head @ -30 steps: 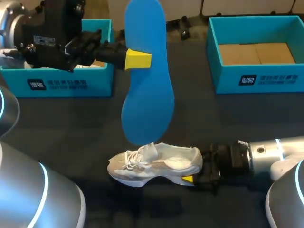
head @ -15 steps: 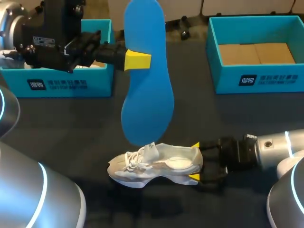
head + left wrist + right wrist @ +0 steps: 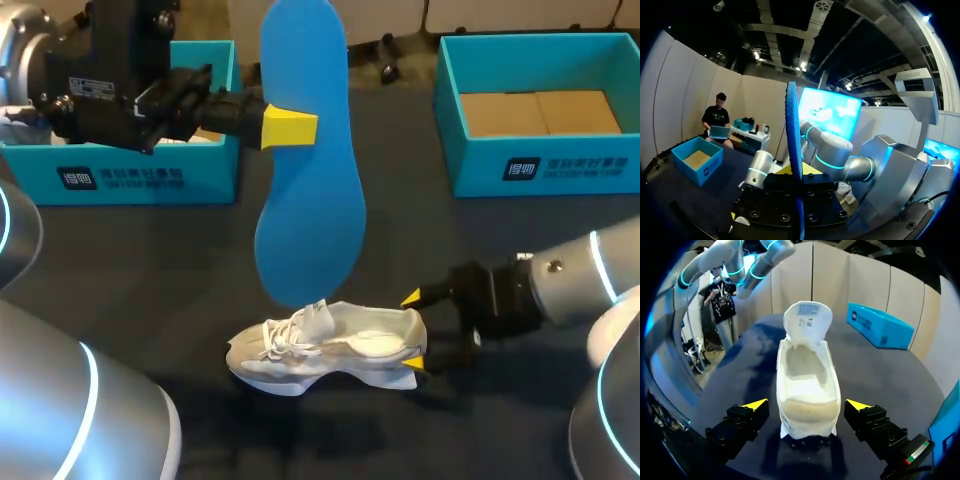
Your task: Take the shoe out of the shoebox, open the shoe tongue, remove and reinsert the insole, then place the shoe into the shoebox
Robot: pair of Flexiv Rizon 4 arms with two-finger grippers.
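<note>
From overhead, the left gripper point(image 3: 290, 128) is clamped on a blue insole point(image 3: 310, 200), held aloft with its long axis running far to near. Below it a white sneaker point(image 3: 325, 345) sits on the dark table point(image 3: 150, 260), toe toward the left arm's side, heel between the right gripper's point(image 3: 412, 330) spread fingers. The left wrist camera shows the insole point(image 3: 792, 150) edge-on. The right wrist camera looks along the sneaker point(image 3: 807, 390) from heel to raised tongue, fingers apart, not touching it.

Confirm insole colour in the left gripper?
Blue insole, clearest in the head view.
</note>
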